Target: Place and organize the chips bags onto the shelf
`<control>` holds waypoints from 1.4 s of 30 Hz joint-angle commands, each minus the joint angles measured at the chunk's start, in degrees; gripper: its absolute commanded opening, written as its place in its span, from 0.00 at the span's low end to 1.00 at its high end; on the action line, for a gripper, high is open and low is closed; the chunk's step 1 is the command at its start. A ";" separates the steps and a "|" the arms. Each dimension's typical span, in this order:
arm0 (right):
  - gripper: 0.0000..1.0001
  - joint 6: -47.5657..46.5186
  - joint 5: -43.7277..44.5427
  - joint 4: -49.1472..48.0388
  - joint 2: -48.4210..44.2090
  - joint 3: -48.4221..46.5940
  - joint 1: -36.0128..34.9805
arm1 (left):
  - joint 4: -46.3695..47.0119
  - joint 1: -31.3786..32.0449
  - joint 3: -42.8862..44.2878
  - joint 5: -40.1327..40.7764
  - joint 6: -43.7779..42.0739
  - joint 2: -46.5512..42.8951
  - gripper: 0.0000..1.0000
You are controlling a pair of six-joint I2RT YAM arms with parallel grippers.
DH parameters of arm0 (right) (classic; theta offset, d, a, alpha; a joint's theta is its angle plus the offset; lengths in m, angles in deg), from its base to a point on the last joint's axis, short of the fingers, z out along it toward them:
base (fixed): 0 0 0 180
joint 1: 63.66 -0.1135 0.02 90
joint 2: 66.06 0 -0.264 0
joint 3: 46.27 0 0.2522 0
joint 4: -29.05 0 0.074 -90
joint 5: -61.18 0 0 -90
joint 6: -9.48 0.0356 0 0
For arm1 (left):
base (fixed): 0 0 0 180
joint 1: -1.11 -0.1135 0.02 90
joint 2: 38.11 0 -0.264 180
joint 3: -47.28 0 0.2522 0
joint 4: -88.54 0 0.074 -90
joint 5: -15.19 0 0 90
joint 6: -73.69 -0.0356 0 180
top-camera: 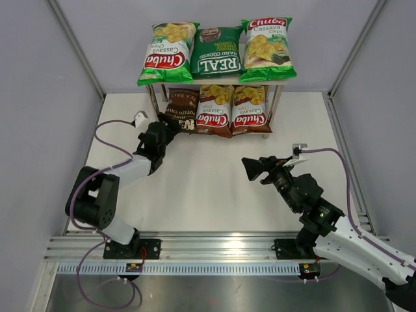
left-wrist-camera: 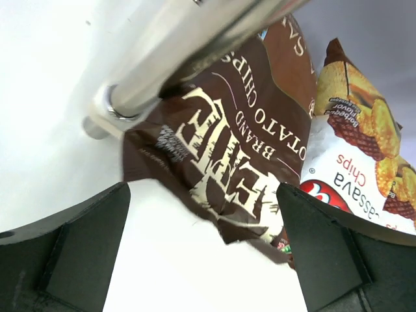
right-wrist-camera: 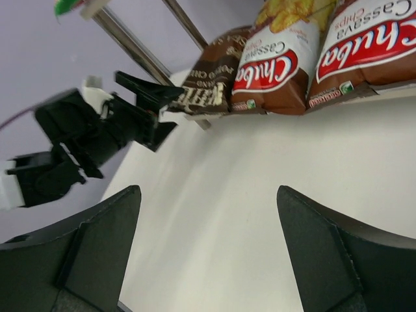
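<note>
On the far shelf (top-camera: 275, 104) all six bags look placed. Up top sit a light-green Chuba Cassava Chips (top-camera: 168, 53), a dark-green REAL Hand Cooked (top-camera: 217, 49) and a second light-green Chuba (top-camera: 267, 49). Below, a dark-brown Kettle Brand Potato Chips (top-camera: 182, 110) is at left, then a brown Chuba (top-camera: 215, 110) and another brown Chuba (top-camera: 249, 109). Just near the Kettle bag the left gripper (top-camera: 170, 127) has its jaws apart, gripping nothing. The right gripper (top-camera: 250, 169) hangs spread and empty over the table (top-camera: 214, 195). Little seems left beyond straightening.

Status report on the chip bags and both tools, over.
Left tool open, at Kettle bag on lower tier. Right tool open, empty, above table. All six bags on shelf, three per tier. Nothing in the way.
</note>
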 commanded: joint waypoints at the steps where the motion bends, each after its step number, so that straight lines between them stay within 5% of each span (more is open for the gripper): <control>1: 0.93 -2.41 -1.54 4.74 4.15 -5.13 -0.05 | -5.08 -0.98 -1.59 2.70 -2.91 -6.68 0.99; 21: 0.99 -11.55 13.48 29.08 11.10 -21.31 -0.05 | -55.34 -1.07 2.36 3.06 -22.16 -44.39 0.99; 26: 0.99 -13.04 17.78 35.84 10.57 -23.77 -0.14 | -60.81 -0.98 4.03 -2.74 -24.70 -52.74 0.99; 33: 0.99 -11.64 20.26 47.98 9.08 -29.66 -0.05 | -68.99 -0.98 9.22 0.42 -34.79 -60.47 0.99; 42: 1.00 -11.11 23.34 51.43 0.74 -29.50 -0.05 | -60.76 -0.98 -0.35 -0.10 -41.41 -73.57 0.99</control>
